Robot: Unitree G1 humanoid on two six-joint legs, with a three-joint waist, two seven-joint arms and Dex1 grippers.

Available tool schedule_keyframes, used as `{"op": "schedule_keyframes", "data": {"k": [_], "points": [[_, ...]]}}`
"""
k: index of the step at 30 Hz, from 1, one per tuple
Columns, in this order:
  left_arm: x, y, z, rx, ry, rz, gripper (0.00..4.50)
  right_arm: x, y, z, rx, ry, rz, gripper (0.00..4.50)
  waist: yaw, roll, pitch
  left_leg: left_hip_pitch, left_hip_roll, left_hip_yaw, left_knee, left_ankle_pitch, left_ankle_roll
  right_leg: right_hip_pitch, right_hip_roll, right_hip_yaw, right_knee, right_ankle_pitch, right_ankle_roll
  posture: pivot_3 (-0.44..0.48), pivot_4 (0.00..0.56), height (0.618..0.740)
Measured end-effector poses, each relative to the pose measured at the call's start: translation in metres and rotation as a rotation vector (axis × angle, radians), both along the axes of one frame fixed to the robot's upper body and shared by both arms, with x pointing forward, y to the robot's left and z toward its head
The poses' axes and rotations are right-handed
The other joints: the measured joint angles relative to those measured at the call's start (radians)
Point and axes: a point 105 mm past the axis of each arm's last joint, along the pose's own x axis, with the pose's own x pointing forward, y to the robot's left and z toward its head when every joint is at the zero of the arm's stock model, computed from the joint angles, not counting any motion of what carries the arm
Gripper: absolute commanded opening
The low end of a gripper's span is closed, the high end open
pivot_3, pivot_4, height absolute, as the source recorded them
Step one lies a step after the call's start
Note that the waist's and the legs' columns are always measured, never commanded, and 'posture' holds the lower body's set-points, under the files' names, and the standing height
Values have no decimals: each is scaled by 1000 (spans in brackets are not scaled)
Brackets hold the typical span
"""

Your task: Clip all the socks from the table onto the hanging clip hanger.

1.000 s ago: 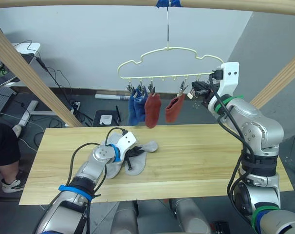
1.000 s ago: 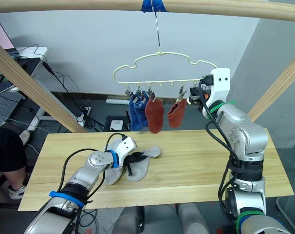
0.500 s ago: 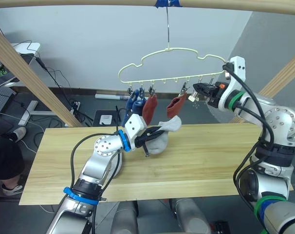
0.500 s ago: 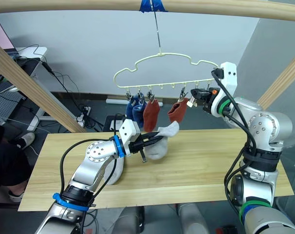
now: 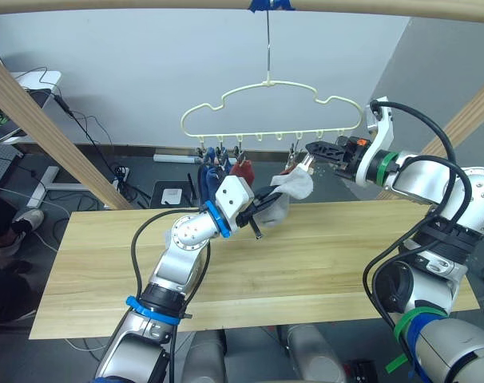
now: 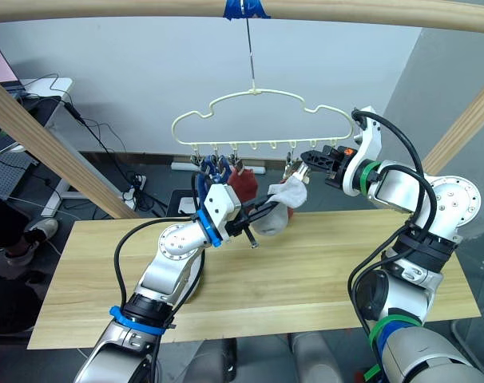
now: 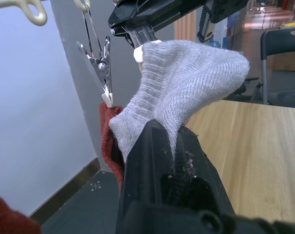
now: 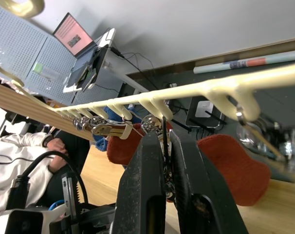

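Note:
The pale yellow clip hanger [image 5: 270, 108] hangs by its hook from the top pole. Two blue socks [image 5: 208, 169] and two rust red socks [image 5: 243, 169] dangle from its clips. My left gripper [image 5: 264, 211] is raised above the table [image 5: 346, 255] and shut on a light grey sock [image 5: 290, 191], whose cuff reaches up to a metal clip [image 7: 101, 68]. In the left wrist view the grey sock [image 7: 186, 78] bulges out of the shut fingers [image 7: 152, 146]. My right gripper [image 5: 314, 149] is at the hanger's lower bar [image 8: 211, 87], shut on a clip [image 8: 163, 126] just above the grey sock.
Round wooden poles frame the space: one across the top [image 5: 146, 5], a slanted one at the left [image 5: 34, 120] and another at the right [image 5: 466, 120]. A person's leg and shoe [image 5: 6, 239] show beyond the table's left end. Cables and a desk stand behind.
My left gripper lifted the grey sock off the table up to the hanger. My right gripper moved only a little, still shut on a clip.

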Motion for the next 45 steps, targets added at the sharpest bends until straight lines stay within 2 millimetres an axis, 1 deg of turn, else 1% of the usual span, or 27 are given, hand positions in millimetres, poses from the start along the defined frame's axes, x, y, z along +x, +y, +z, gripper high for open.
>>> {"op": "schedule_keyframes", "data": {"k": [4,12,18,29,33,40,42,43,45], "points": [[-3,3,-8,12,16,-3,27,0,-3,2,9,1,-9,0,-4,0,0,0,0,0,0,0,0,0,0,0,0,0,0,-173,252,740],[-3,4,-10,21,19,-8,27,-1,-2,2,18,9,-3,0,-4,0,0,0,0,0,0,0,0,0,0,0,0,0,0,-171,248,740],[3,0,-2,5,0,-1,27,-3,0,2,20,12,3,0,-4,0,0,0,0,0,0,0,0,0,0,0,-1,0,0,-173,246,740],[11,-3,3,-10,-15,13,27,-4,1,1,17,18,0,0,-5,0,0,0,0,0,-1,0,0,0,0,0,-1,0,0,-169,247,740],[13,-7,12,-24,-44,7,27,-4,6,-1,15,26,11,0,-4,0,0,0,0,0,-1,0,0,0,0,0,-2,0,0,-166,250,740],[14,-8,10,-28,-35,9,27,-5,7,-1,18,26,14,0,-4,0,0,0,0,0,-2,0,0,0,0,0,-2,0,0,-162,252,740],[14,-8,10,-28,-35,8,0,-5,7,-1,17,27,13,668,-4,0,0,0,0,0,-2,0,0,0,0,0,-2,0,0,-163,251,740],[14,-8,10,-28,-35,8,0,-5,7,-1,18,29,12,929,-4,0,0,0,0,0,-2,0,0,0,0,0,-2,0,0,-163,251,740],[14,-8,10,-27,-35,6,0,-5,6,-2,21,36,12,1691,-5,0,0,0,0,0,-2,0,0,0,0,0,-2,0,0,-164,252,740]]}}
